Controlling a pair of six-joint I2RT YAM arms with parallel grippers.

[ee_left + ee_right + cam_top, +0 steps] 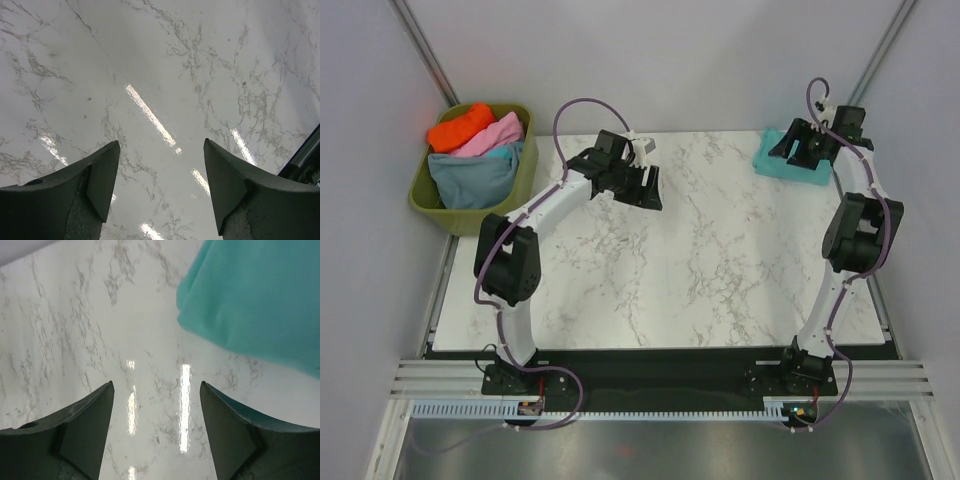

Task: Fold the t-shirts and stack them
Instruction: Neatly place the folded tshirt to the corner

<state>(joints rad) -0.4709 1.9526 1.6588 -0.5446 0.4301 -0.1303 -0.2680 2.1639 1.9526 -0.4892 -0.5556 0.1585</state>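
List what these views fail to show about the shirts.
- Top view: the right gripper covers part of the teal-green t-shirt, hiding its fold.
- Right wrist view: that shirt runs off the top and right edges.
- Top view: in the tub, the orange t-shirt and pink t-shirt overlie others; how many sit beneath is hidden.
- Left wrist view: only table, no shirts.

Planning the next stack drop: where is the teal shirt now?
In the top view, the teal t-shirt lies on the far right corner of the table, beside the open right gripper.
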